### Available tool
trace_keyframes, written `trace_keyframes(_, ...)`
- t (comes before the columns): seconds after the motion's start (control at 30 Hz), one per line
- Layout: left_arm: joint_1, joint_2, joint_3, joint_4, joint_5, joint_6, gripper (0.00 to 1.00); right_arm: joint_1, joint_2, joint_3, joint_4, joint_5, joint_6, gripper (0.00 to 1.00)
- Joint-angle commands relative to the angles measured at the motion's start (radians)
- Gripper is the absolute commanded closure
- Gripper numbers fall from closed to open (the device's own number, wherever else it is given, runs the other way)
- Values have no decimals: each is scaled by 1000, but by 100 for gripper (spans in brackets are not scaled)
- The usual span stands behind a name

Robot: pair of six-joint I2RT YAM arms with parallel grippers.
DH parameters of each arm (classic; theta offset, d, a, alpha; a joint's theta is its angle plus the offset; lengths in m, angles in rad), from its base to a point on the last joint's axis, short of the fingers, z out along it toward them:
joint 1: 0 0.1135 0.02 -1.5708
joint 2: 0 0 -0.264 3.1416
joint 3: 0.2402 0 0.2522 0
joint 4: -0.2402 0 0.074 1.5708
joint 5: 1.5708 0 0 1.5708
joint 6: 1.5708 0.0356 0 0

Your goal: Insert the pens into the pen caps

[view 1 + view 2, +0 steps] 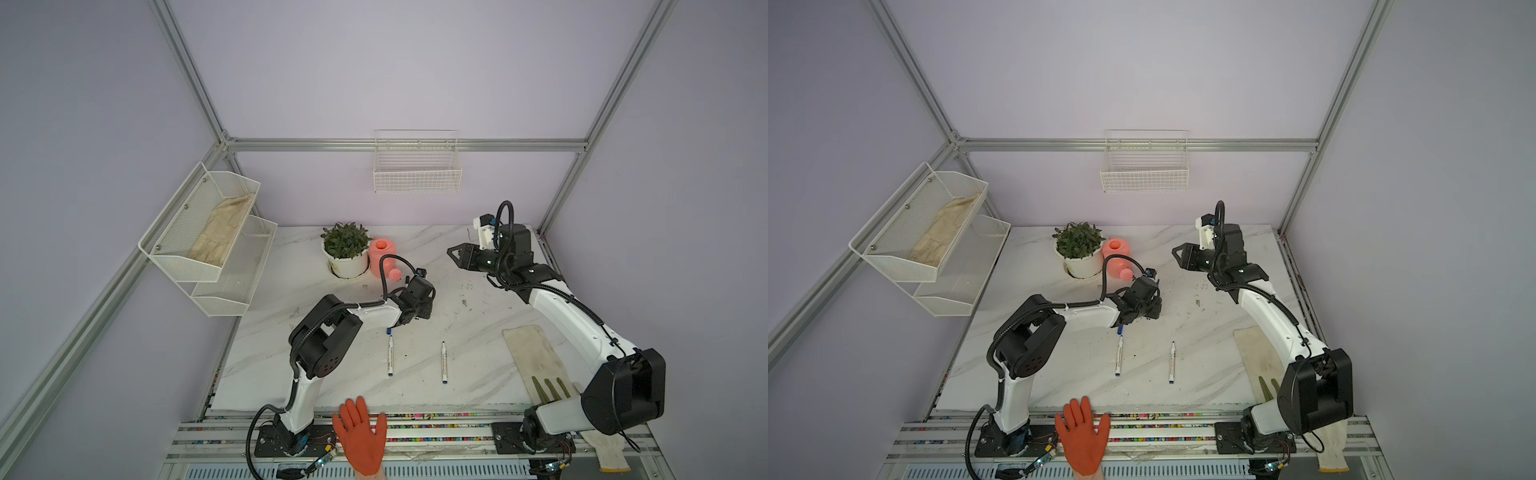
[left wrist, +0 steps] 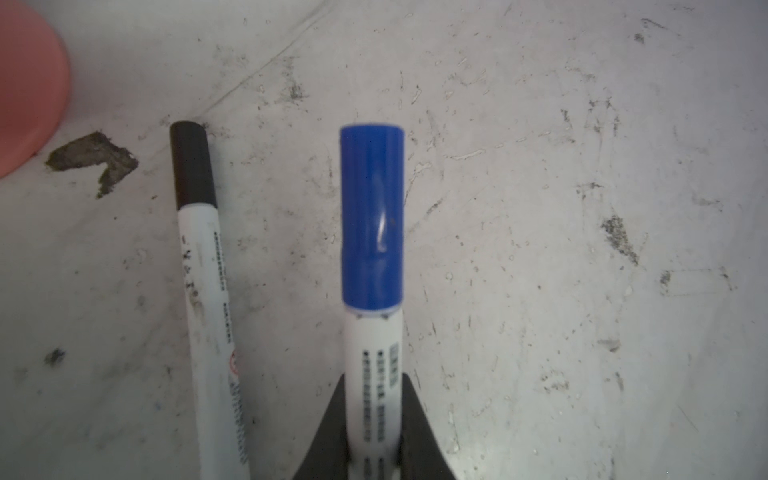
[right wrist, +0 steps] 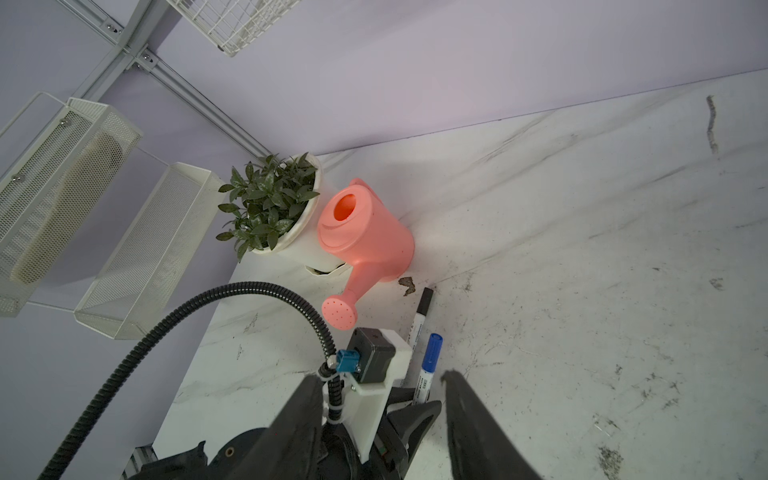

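Note:
My left gripper is shut on the white printed barrel of a pen that wears a blue cap, held low over the table. Beside it a black-capped pen lies flat; the right wrist view shows both, the blue cap and the black-capped pen. Two uncapped pens lie side by side nearer the front, seen in both top views. A small blue piece peeks from under the left forearm. My right gripper hovers raised at the back right, open and empty.
A pink watering can and a potted plant stand just behind the left gripper. A beige glove lies under the right arm. An orange-gloved hand rests at the front edge. Wire baskets hang on the walls.

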Motion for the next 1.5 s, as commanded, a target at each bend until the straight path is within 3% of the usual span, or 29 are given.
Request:
trace_keyframes(0.0, 7, 21, 128, -71, -50, -12, 80, -4, 0, -12, -13, -1, 1, 51)
trace_keyframes(0.33, 27, 93, 197, -141, -89, -61, 73, -6, -8, -24, -14, 3, 0, 52)
trace_keyframes(0.6, 25, -18, 203, -102, -70, -15, 65, -5, -21, -33, -19, 17, -8, 52)
trace_keyframes(0.8, 20, -243, 34, -67, -107, 40, 62, -5, -16, -26, -39, 30, -26, 52)
trace_keyframes(1.13, -61, -626, -493, -204, -62, 35, 47, -4, 12, -27, -51, 38, -44, 52)
trace_keyframes(1.27, -112, -635, -545, -265, -21, 38, 40, -4, 23, -22, -53, 39, -45, 52)
trace_keyframes(1.47, -120, -564, -526, -346, 2, -8, 41, -5, 25, -15, -61, 44, -46, 53)
